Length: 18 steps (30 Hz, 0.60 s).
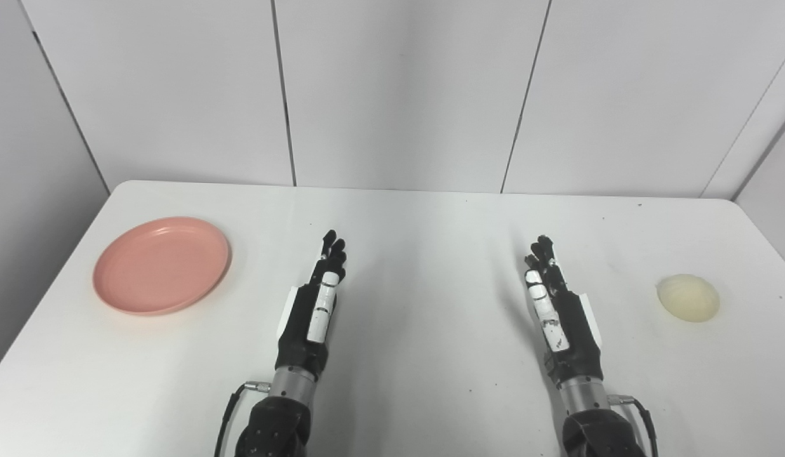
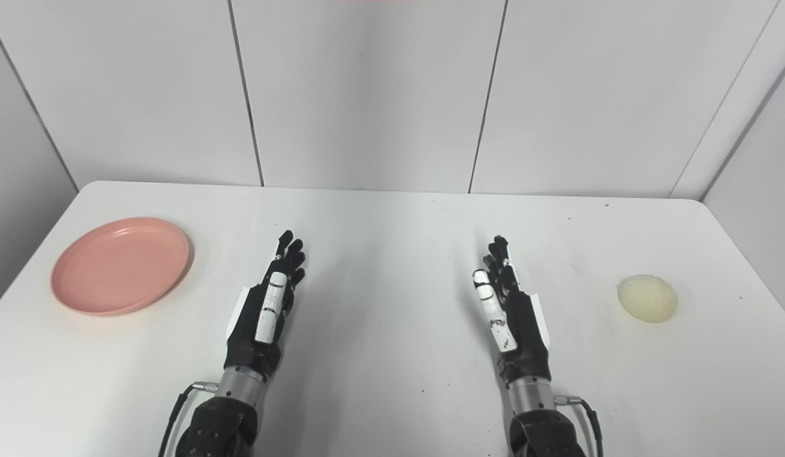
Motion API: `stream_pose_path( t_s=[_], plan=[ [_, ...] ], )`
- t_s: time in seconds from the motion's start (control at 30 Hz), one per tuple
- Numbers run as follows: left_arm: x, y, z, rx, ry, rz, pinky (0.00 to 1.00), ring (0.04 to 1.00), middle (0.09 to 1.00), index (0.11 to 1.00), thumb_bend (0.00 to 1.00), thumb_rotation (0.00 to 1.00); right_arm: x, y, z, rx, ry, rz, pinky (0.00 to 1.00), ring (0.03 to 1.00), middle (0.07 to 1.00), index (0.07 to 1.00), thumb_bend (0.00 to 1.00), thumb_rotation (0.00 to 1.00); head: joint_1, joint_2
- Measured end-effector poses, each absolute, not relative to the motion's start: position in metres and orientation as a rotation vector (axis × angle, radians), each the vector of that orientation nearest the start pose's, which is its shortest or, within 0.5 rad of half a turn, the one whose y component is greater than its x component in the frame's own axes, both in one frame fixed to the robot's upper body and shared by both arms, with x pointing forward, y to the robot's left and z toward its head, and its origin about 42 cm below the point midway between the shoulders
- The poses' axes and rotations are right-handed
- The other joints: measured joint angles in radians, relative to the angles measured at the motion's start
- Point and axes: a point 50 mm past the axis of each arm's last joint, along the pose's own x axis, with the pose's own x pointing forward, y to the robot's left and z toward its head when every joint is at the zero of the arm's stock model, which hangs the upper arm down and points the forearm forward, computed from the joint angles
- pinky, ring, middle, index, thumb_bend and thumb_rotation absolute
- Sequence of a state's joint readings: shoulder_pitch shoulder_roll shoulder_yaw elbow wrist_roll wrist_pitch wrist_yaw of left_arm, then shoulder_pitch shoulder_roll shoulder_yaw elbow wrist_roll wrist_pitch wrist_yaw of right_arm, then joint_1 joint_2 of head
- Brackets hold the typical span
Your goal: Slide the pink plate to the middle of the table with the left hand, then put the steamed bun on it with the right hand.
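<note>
The pink plate (image 1: pixel 162 264) lies flat and bare at the left side of the white table (image 1: pixel 424 222). The pale steamed bun (image 1: pixel 688 297) sits alone at the far right. My left hand (image 1: pixel 316 298) rests over the table to the right of the plate, well apart from it, fingers stretched forward and holding nothing. My right hand (image 1: pixel 554 304) stands edge-up left of the bun, a good gap away, fingers also extended and open. The same layout appears in the right eye view: plate (image 2: pixel 120 264), bun (image 2: pixel 647 298), left hand (image 2: pixel 268 304), right hand (image 2: pixel 510 311).
White wall panels (image 1: pixel 399 89) rise right behind the table's far edge. The table's left edge runs close beside the plate. A stretch of bare tabletop lies between the two hands. A few small dark specks dot the surface.
</note>
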<state>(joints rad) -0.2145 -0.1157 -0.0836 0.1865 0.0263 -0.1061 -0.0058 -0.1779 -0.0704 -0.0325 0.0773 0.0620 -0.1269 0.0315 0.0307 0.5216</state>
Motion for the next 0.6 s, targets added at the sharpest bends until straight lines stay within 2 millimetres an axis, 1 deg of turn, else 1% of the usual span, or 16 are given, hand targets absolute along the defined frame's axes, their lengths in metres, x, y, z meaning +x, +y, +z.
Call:
stream_pose_path(
  t_s=[0.13, 0.5, 0.6],
  plan=[
    [0.3456, 0.1249, 0.1203, -0.071, -0.116, -0.16, 1.0, 1.0, 1.0, 1.0, 0.63, 1.0, 0.3402, -0.228, 0.1376, -0.007, -0.224, 0.039, 1.0, 0.983, 0.992, 1.0, 0.62, 0.8, 0.002, -0.002],
    [0.3456, 0.1251, 0.1201, -0.07, -0.118, -0.161, 1.0, 1.0, 1.0, 1.0, 0.64, 1.0, 0.3403, -0.2279, 0.1375, -0.007, -0.223, 0.039, 1.0, 0.987, 0.991, 1.0, 0.62, 0.8, 0.002, -0.002],
    [0.3456, 0.125, 0.1201, -0.069, -0.118, -0.16, 1.0, 1.0, 1.0, 1.0, 0.63, 1.0, 0.3403, -0.2279, 0.1375, -0.007, -0.224, 0.039, 1.0, 0.989, 0.994, 1.0, 0.61, 0.8, 0.002, -0.002]
  ],
)
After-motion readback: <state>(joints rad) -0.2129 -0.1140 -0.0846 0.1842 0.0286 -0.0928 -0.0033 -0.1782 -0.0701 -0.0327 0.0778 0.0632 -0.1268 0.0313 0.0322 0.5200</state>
